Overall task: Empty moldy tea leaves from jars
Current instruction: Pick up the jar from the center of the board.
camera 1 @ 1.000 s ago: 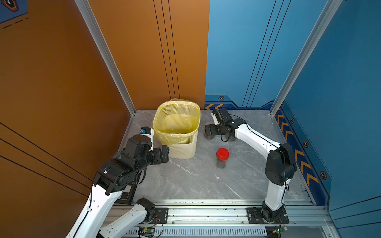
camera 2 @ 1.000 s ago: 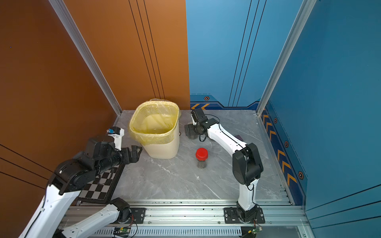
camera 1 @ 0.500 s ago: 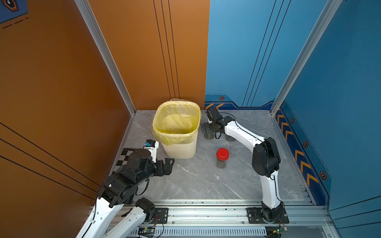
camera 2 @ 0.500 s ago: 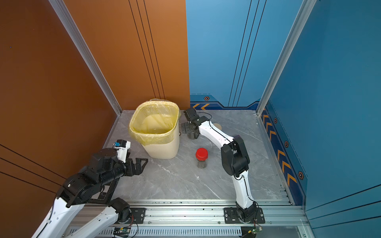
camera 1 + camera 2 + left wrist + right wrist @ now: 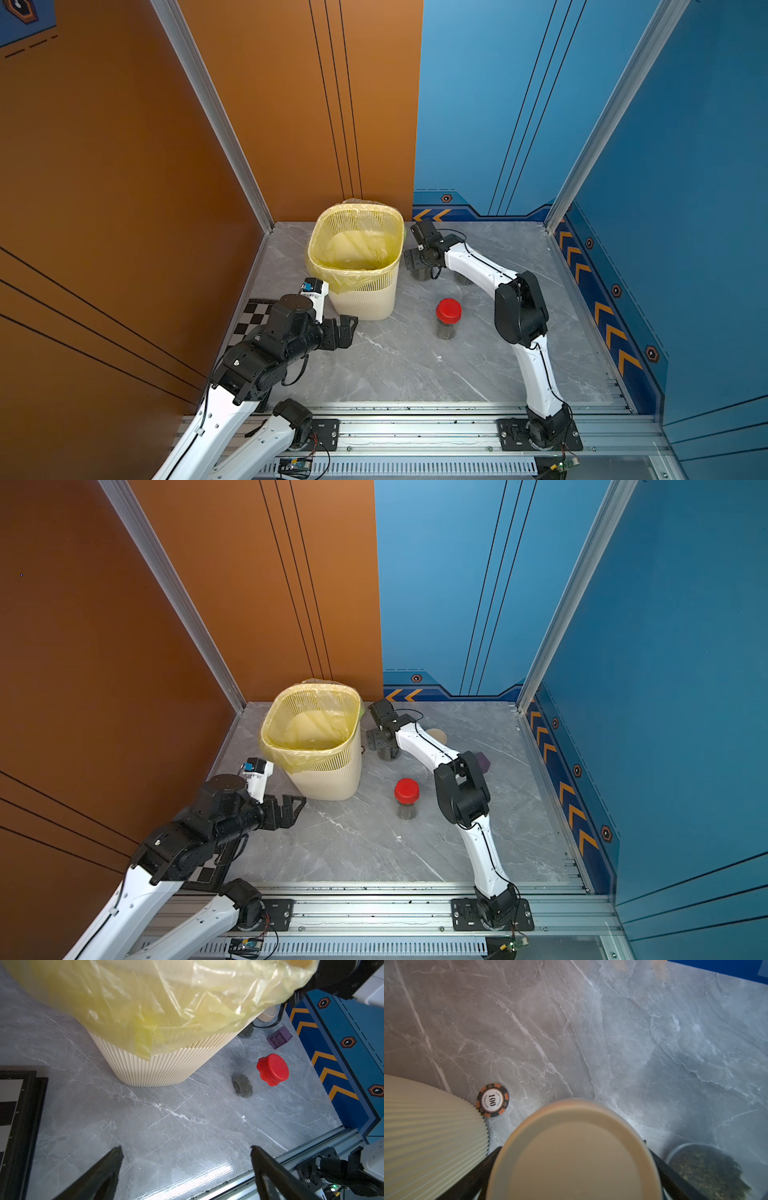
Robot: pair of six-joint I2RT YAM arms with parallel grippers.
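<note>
Nothing is judged emptied yet: no leaves are seen in the yellow-bagged cream slatted bin [image 5: 365, 299]. Dark crumbly tea leaves [image 5: 243, 1085] are kept in the red-lidded clear glass jar [image 5: 448, 320] mid-table. A beige-lidded glass jar [image 5: 575, 1157] beside the bin is straddled, ungripped, by the wide-spread right gripper [image 5: 417, 262]; the left gripper [image 5: 185, 1149] is held agape, empty.

The beige lid [image 5: 575, 1153] looms blurred, cut off by the edge.
</note>
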